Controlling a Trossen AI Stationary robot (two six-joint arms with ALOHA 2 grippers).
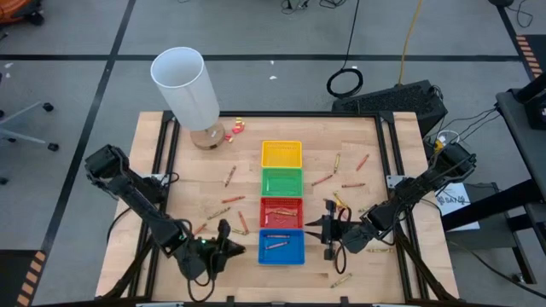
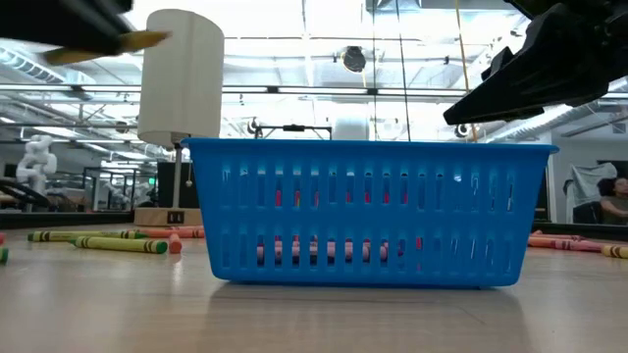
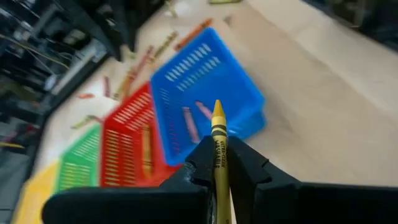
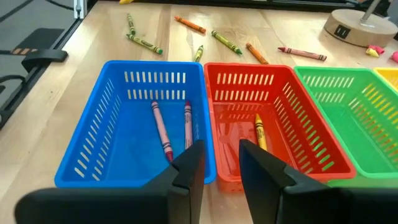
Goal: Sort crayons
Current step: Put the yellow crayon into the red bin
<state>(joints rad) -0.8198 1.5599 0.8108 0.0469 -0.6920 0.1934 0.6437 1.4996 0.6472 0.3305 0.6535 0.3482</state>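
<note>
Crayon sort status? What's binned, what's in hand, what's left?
Early. Two crayons lie in the blue tray, a few in the red tray; green tray looks empty. The left gripper holds a yellow crayon; right gripper is empty. Many loose crayons remain on the table.

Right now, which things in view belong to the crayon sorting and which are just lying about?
Job:
- yellow crayon in left gripper
- loose crayons
- blue tray, red tray, green tray, yellow tray

Lying about:
- white cylinder
- cable loop
</note>
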